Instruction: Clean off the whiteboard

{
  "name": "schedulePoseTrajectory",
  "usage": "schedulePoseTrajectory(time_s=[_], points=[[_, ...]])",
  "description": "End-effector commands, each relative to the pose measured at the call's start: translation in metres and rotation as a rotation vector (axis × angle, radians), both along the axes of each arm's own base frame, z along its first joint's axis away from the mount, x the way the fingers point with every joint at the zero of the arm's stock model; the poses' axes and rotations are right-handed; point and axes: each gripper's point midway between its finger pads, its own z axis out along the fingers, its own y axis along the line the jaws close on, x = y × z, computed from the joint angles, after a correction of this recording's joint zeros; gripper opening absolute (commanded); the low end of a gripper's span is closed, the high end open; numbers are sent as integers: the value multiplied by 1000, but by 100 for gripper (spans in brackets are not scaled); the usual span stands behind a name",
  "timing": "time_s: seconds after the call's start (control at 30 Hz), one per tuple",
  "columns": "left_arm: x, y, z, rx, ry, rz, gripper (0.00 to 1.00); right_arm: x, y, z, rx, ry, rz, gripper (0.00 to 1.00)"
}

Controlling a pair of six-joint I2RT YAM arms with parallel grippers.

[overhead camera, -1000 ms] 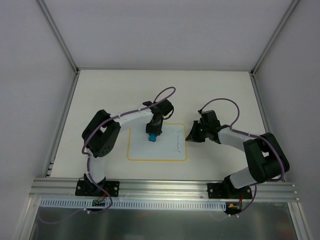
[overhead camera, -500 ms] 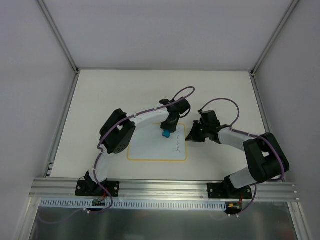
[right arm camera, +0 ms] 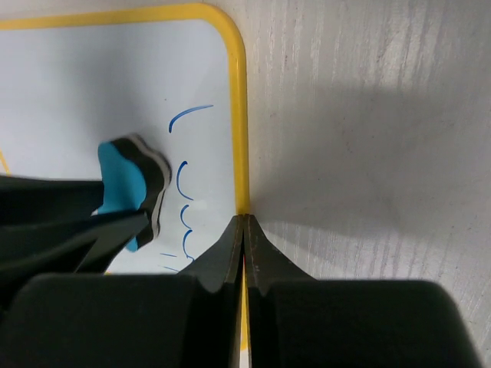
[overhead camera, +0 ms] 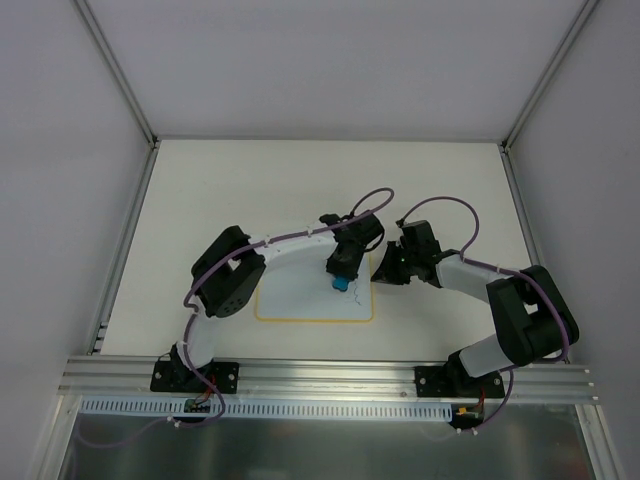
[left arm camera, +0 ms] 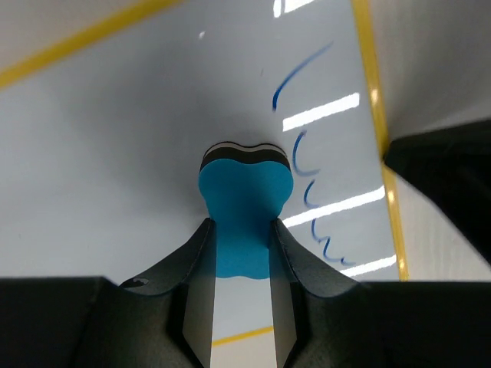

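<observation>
The whiteboard [overhead camera: 300, 300] lies flat on the table, white with a yellow border. Blue marker strokes [left arm camera: 303, 165] run along its right side. My left gripper [left arm camera: 241, 226] is shut on a blue eraser block [left arm camera: 244, 207], whose dark felt face presses on the board just left of the strokes. In the top view the eraser [overhead camera: 342, 285] sits near the board's right edge under the left gripper [overhead camera: 341, 272]. My right gripper [right arm camera: 244, 218] is shut, its tips resting on the board's yellow right border [right arm camera: 239, 115]. In the right wrist view the eraser [right arm camera: 126, 184] shows beside the strokes [right arm camera: 184, 180].
The cream table [overhead camera: 220, 190] is ringed by white walls and metal posts. An aluminium rail [overhead camera: 330, 375] runs along the near edge. The right gripper [overhead camera: 383, 270] stands close to the right of the left one, a dark shape [left arm camera: 453, 176] in the left wrist view.
My left arm has carried the eraser rightward across the board, then toward the near edge, up to the strokes. The right arm has stayed put.
</observation>
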Motion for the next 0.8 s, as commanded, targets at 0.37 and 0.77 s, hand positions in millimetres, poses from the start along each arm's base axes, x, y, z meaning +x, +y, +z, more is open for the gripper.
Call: schedulePoseTrajectory(time_s=[0.37,0.77], points=[[-20,106,-15,202,64,178,0,-24,-28,-30,-139,98,-23,0],[-98,7,-21,107,155,-100,0,-21,-29,-26,-133,88,-32,0]])
